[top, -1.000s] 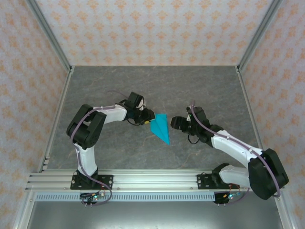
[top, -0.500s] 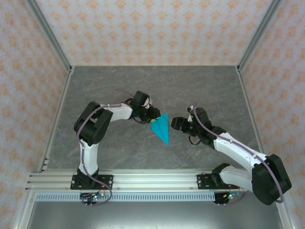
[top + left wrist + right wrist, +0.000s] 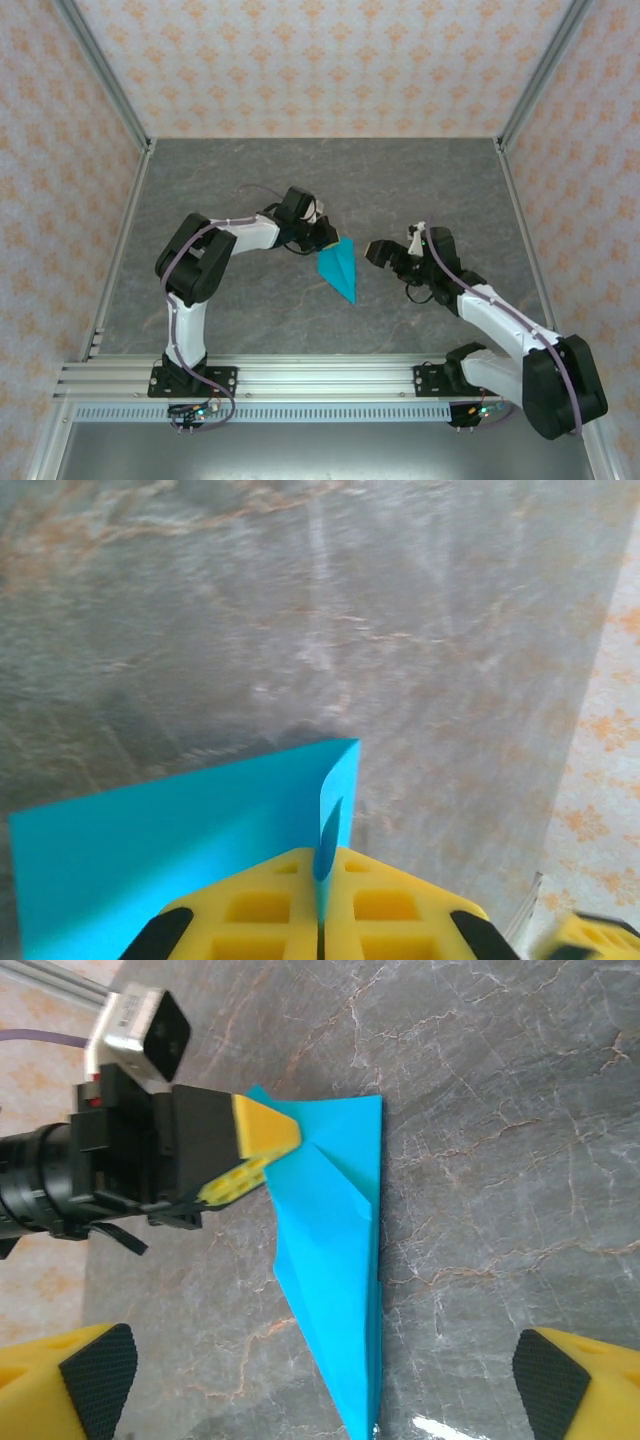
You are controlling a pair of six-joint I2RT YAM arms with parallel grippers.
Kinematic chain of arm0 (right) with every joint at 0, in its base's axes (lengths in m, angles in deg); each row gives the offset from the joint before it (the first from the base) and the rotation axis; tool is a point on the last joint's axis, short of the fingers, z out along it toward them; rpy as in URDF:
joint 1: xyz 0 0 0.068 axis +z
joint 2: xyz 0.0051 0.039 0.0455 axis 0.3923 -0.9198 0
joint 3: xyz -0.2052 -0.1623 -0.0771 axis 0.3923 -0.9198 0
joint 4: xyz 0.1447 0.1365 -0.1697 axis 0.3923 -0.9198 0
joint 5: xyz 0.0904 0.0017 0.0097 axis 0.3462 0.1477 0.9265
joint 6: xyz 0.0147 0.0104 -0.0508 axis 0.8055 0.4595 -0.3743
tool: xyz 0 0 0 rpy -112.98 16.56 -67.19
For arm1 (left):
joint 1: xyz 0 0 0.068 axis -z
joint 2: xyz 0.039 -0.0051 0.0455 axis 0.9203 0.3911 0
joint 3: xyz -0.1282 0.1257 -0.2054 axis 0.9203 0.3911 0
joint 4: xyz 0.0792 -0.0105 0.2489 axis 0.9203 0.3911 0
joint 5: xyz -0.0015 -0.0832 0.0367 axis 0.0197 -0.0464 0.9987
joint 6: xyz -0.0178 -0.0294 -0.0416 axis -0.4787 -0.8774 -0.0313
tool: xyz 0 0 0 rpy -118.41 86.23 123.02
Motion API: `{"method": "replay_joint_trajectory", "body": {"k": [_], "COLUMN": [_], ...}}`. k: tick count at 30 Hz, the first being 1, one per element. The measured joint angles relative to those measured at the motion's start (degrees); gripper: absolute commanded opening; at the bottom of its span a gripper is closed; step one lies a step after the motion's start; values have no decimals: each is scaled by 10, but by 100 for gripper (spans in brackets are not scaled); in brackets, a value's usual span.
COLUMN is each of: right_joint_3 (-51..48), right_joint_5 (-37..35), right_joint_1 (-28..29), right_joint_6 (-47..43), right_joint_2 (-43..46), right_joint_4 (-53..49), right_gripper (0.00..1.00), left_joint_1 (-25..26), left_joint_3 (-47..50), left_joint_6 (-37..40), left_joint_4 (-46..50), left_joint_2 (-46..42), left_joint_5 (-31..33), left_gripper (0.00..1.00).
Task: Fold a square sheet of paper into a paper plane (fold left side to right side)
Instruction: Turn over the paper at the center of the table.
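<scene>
A grey marbled table (image 3: 250, 190), boxed in by orange-patterned wall panels (image 3: 320, 60), holds the paper plane (image 3: 338, 270) near its middle. The plane is a bright cyan-blue, kite-shaped dart. An aluminium rail (image 3: 320, 375) runs across well to the near side of the plane and carries the bases of 2 white-and-black arms. The left arm (image 3: 195, 270) bends in from the plane's left, and the right arm (image 3: 500, 320) reaches in from the plane's right. The plane lies flat on the stone-look surface, with its wide end pointing away from the rail and its sharp tip pointing back toward it. Folded layers show across the wide end in the right wrist view. The left gripper (image 3: 328, 240) sits at the left corner of the plane's wide end. Its yellow fingers (image 3: 400, 900) are pressed together on an upright flap of the blue paper, which runs into the seam between them. The right gripper (image 3: 376, 252) hangs just off the plane's right edge, clear of the paper, with its jaws spread wide. In the right wrist view its 2 black pads (image 3: 95, 1380) stand far out on either side of the plane's tip.
</scene>
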Motion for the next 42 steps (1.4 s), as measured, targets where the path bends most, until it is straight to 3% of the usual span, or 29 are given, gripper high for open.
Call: {"method": "replay_joint_trajectory", "body": {"k": [8,14,27,30,37,42], "right_joint_3": [-6,15,52,53,60,62], "right_joint_5": [153,229,247,247,249,249], "right_joint_1": [-44,-43,15,23,29,29], "right_joint_6": [36,82,131,146,194,206], "right_joint_2": [1,1,-46,-61,-63,-63], "right_joint_4": [124,226,313,334,404,419], "right_gripper": [100,100,100,92,57,39], "left_joint_1": [-29,-48,-42,-31,1,3], "left_joint_3": [-2,-6,-8,-9,-9,-9], "left_joint_6": [11,8,-67,-74,-86,-90], "left_joint_4": [4,4,-49,-63,-77,-79], "left_joint_2": [-187,-257,-285,-294,-296,-296], "left_joint_5": [4,-2,-48,-53,-57,-57], "left_gripper": [4,4,4,4,4,5]}}
